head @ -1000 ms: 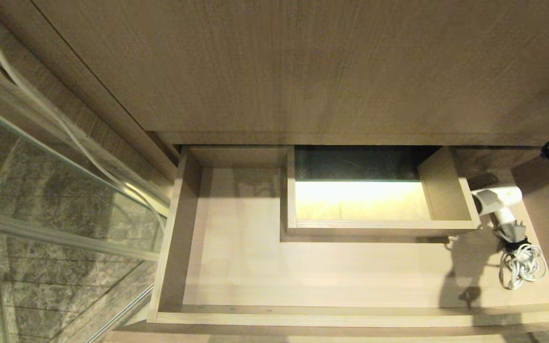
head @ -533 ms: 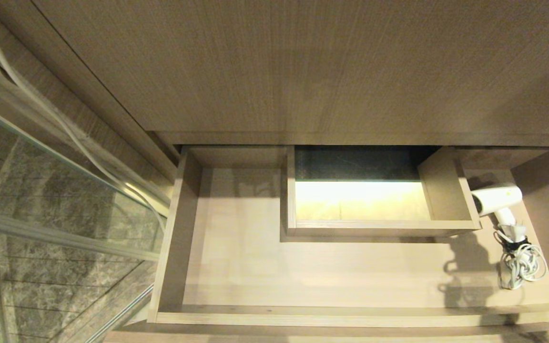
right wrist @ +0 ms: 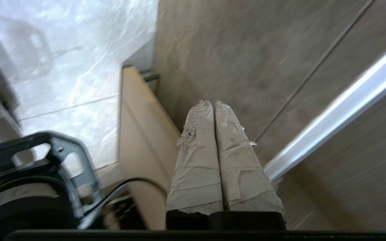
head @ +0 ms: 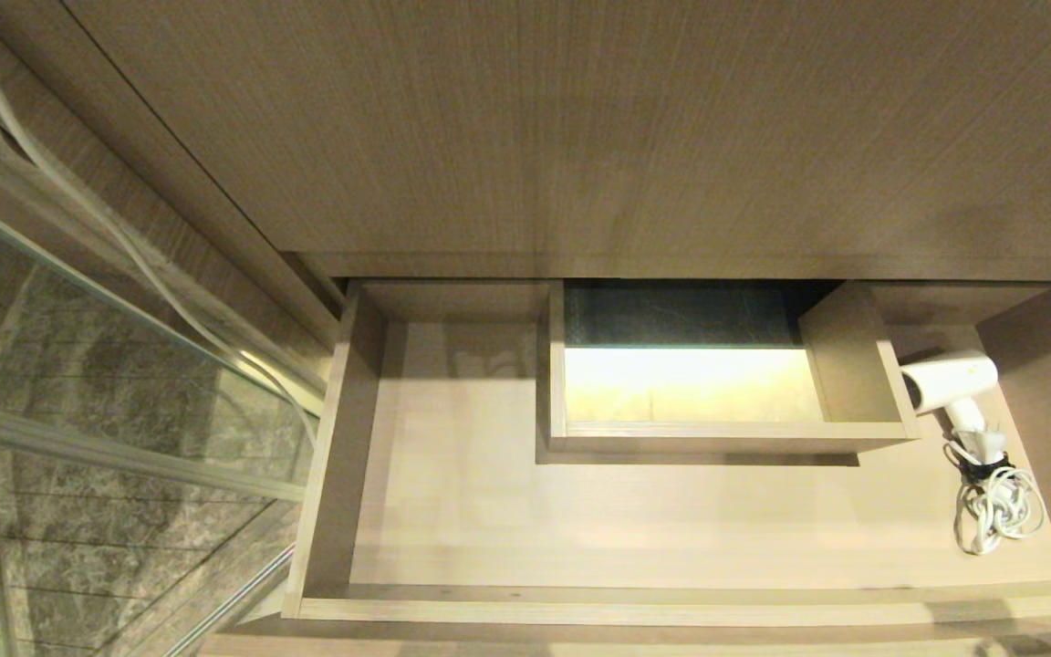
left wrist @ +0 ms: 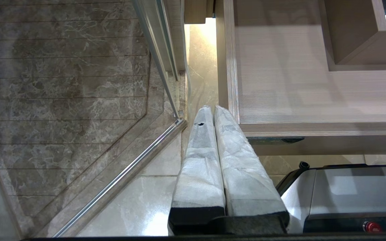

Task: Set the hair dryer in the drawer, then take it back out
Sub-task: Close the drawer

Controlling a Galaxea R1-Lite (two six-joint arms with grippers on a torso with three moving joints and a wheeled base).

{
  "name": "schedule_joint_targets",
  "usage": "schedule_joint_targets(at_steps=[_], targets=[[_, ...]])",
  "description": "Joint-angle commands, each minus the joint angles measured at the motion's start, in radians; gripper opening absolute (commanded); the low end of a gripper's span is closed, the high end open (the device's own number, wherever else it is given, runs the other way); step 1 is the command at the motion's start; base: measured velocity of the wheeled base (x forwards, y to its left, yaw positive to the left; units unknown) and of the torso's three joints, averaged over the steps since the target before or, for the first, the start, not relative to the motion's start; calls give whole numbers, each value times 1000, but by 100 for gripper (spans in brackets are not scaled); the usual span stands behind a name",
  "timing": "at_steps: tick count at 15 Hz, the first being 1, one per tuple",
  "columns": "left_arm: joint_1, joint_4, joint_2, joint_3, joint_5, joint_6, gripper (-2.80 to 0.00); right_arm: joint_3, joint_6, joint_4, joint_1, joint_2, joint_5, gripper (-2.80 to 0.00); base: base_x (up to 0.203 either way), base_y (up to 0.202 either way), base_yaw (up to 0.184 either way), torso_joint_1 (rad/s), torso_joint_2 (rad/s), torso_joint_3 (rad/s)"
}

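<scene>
The white hair dryer (head: 952,377) lies in the open wood-grain drawer (head: 580,604) at its right end, handle toward the front and bundled white cord (head: 995,507) beside it. Neither gripper shows in the head view. My right gripper (right wrist: 212,103) is shut with nothing between its taped fingers; it hangs outside the drawer by the cabinet's brown front. My left gripper (left wrist: 212,107) is shut and empty, parked low beside the drawer's (left wrist: 313,129) front left corner.
A boxed cut-out (head: 726,374) with a lit bottom fills the drawer's rear middle. A glass shower door (head: 115,383) and marble floor lie to the left. The wooden counter (head: 580,128) overhangs the drawer's back. My base (left wrist: 347,197) sits below the drawer front.
The right arm, seen a second ago at the head view's right edge above the hair dryer, has pulled out of that view. The hair dryer stays in the drawer; the arm's shadow has gone from the drawer floor.
</scene>
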Motion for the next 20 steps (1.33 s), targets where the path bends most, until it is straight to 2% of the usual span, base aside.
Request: schedule_joint_targets(at_steps=[1, 6, 8, 10, 15, 20], targets=[[0, 0, 0, -1, 0, 0, -280, 81, 20, -18, 1, -12, -3, -280, 0, 0, 0, 0, 0, 0], [0, 0, 0, 0, 0, 0, -280, 182, 68, -133, 2, 96, 26, -280, 0, 0, 0, 0, 0, 0], [0, 0, 0, -1, 0, 0, -280, 192, 121, -199, 2, 145, 90, -280, 0, 0, 0, 0, 0, 0], [0, 0, 0, 1, 0, 0, -280, 190, 135, -243, 2, 198, 126, -280, 0, 0, 0, 0, 0, 0], [0, 0, 0, -1, 0, 0, -280, 159, 141, -313, -37, 368, 129, -280, 0, 0, 0, 0, 0, 0], [0, 0, 0, -1, 0, 0, -280, 147, 141, -318, -96, 449, 126, -280, 0, 0, 0, 0, 0, 0]])
